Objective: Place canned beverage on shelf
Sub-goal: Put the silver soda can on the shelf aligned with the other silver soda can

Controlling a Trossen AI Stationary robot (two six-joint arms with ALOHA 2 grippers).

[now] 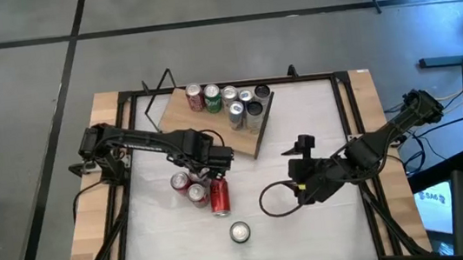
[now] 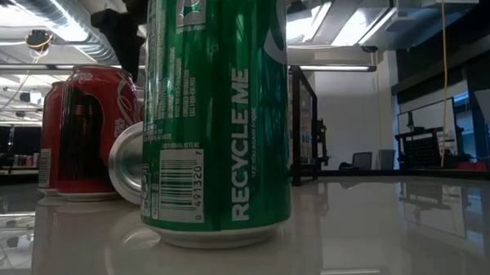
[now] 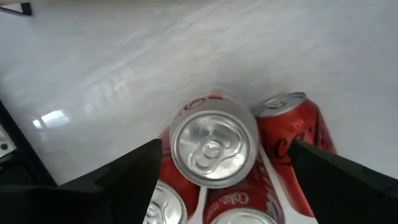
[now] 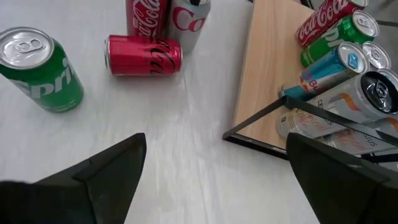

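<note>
Surface: pale, glossy white tabletop (image 1: 312, 226) framed by light wooden side strips (image 1: 90, 190) and black rails, on a grey concrete floor.
Open room: broad bare stretch of tabletop between the two arms and along the near edge; the far right part is also free.
Shelf: rectangular light-brown wooden board (image 1: 213, 123) with a dark edge and thin black wire supports, at the far centre of the table, set at a slant.
Shelf contents: upright cans grouped toward its far right part, namely a red can (image 1: 195, 97), a green can (image 1: 212, 98), and several silver, blue and dark-topped ones (image 1: 246, 106), packed close together.
Loose cans: cluster of red and silver-grey cola cans (image 1: 187, 187) on the tabletop near the board's left corner, upright and touching; one red can lying on its side (image 1: 219, 197) just beside them.
Green can: smooth green aluminium soda can (image 1: 240, 232), upright, alone near the front edge, apart from the cluster.
Left gripper (image 1: 210, 169): poised above the cola cluster, dark fingers (image 3: 130, 174) spread wide either side of an upright can's silver top (image 3: 213, 148), holding nothing.
Right gripper (image 1: 301, 190): over bare tabletop right of centre, fingers (image 4: 112, 168) spread apart and empty, pointing toward the cans and board.
</note>
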